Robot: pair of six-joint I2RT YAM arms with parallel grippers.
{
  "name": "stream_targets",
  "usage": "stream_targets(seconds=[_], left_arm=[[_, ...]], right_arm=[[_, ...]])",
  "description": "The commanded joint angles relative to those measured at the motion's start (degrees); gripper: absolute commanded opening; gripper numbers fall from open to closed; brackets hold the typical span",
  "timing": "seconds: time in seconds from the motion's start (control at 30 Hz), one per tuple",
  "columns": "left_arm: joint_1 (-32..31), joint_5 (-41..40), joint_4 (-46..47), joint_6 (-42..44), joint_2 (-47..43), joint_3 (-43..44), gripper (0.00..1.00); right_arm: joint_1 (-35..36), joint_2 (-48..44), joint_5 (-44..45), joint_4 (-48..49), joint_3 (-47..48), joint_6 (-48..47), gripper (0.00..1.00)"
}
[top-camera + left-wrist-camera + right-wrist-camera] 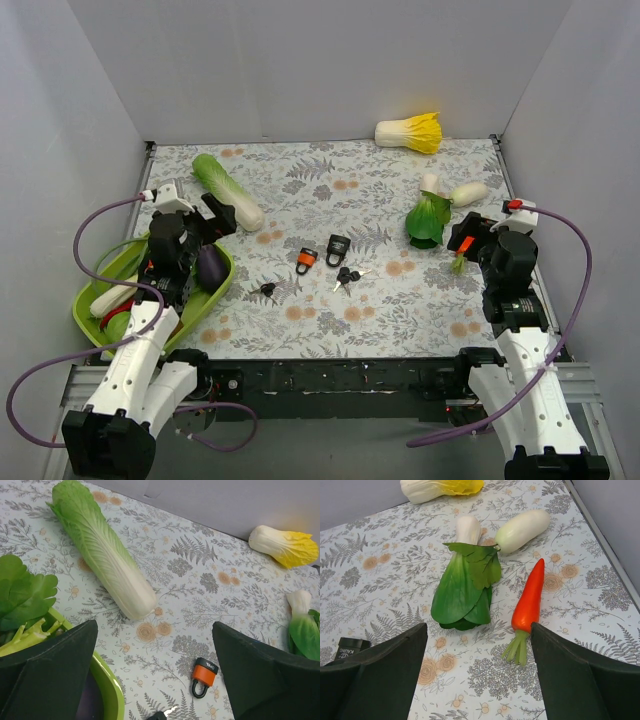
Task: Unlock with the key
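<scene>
An orange padlock (306, 260) and a black padlock (338, 245) lie on the floral mat at the middle. A bunch of keys (346, 277) lies just in front of the black padlock, and a single black-headed key (267, 290) lies to the left. The orange padlock (204, 676) and a key tip (166, 713) show in the left wrist view. The black padlock's corner (350, 646) shows in the right wrist view. My left gripper (205, 228) is open and empty above the green tray. My right gripper (468, 238) is open and empty near the carrot.
A green tray (215, 293) at the left holds an eggplant (209, 265) and other vegetables. A napa cabbage (226, 190), a yellow cabbage (410, 131), bok choy (428, 218), a white radish (468, 193) and a carrot (529, 597) lie around. Grey walls enclose the mat.
</scene>
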Motion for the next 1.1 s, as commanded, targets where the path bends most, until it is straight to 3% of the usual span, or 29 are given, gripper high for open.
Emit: stream_targets(seconds=[0.0,0.37,0.5,0.67,0.73,0.87,1.07], left_arm=[[0.2,-1.1,-1.5,-1.3,0.2,2.3,0.98],[-0.1,1.6,-0.4,1.3,2.3,3.5,0.98],[-2.3,4.5,0.7,5.3,3.5,6.3,0.98],[-5.7,4.8,1.2,5.5,9.7,12.6,0.97],[-7.2,7.1,2.4,5.5,12.2,13.4,0.97],[-7.4,12.3,4.5,5.0,14.4,11.4,0.98],[-9.3,13.2,4.4,5.9,14.0,7.7,0.98]], right_arm=[[0.2,-1.0,-0.8,1.2,3.0,-1.5,0.91],[0.3,-1.6,-0.8,-1.8,5.1,-3.0,0.85],[0.2,-1.1,-6.1,-1.2,4.5,-2.3,0.83],[1.8,4.3,-11.8,-0.6,4.9,-1.6,0.72],[5.6,6.1,-10.9,-1.3,6.1,-1.6,0.72],[18.1,12.3,1.8,-2.5,8.5,-1.6,0.72],[33.9,26.8,5.9,1.7,11.5,2.3,0.68]])
